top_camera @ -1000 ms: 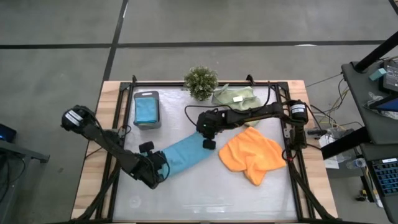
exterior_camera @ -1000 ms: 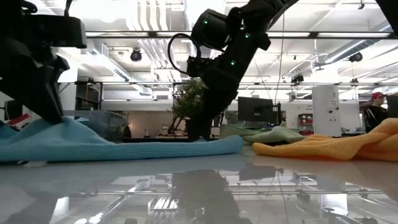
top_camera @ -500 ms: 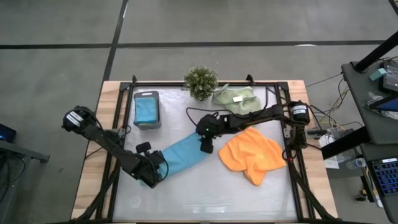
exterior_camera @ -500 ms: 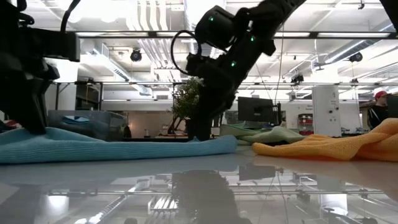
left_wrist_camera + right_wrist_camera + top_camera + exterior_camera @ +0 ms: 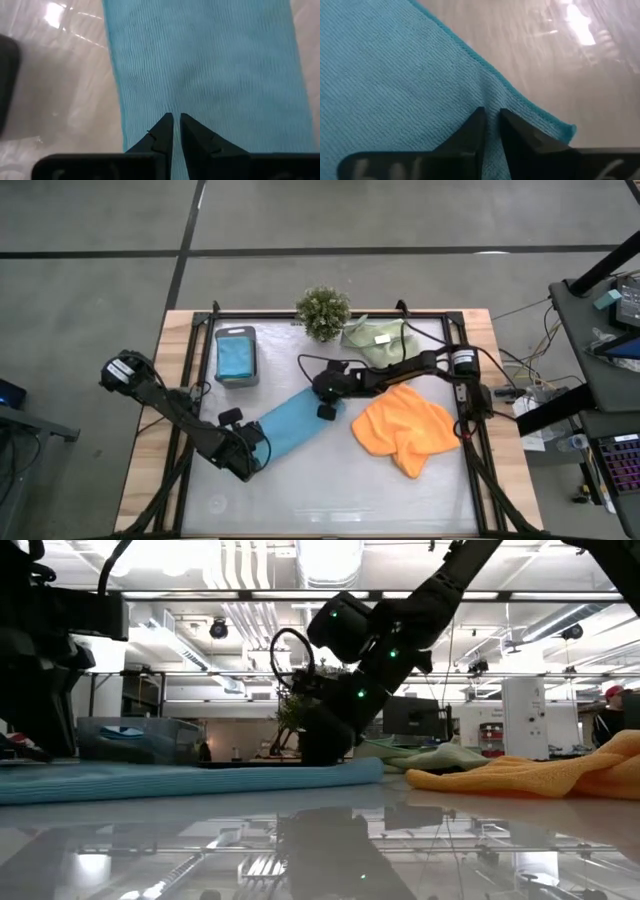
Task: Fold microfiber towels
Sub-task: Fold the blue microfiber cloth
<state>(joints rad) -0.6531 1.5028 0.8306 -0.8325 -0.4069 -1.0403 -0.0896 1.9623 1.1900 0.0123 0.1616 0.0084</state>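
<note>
From above, a blue towel (image 5: 293, 426) lies as a long slanted strip across the middle of the white table (image 5: 330, 500), with bare tabletop along the near edge. The left gripper (image 5: 252, 450) is over its lower end and the right gripper (image 5: 325, 402) on its upper end. An orange towel (image 5: 405, 426) lies crumpled just to the right. A green towel lies at the far edge beside a plant (image 5: 323, 312), and another blue towel rests in a grey tray (image 5: 236, 356).

At table height, the strip (image 5: 190, 780) lies flat on the glossy surface. A workshop with monitors shows behind.

In the left wrist view, the fingers (image 5: 162, 135) are nearly closed, just over the ribbed blue cloth (image 5: 210, 70).

In the right wrist view, the fingers (image 5: 475, 132) are nearly closed on the cloth just inside its hemmed corner (image 5: 565, 131).
</note>
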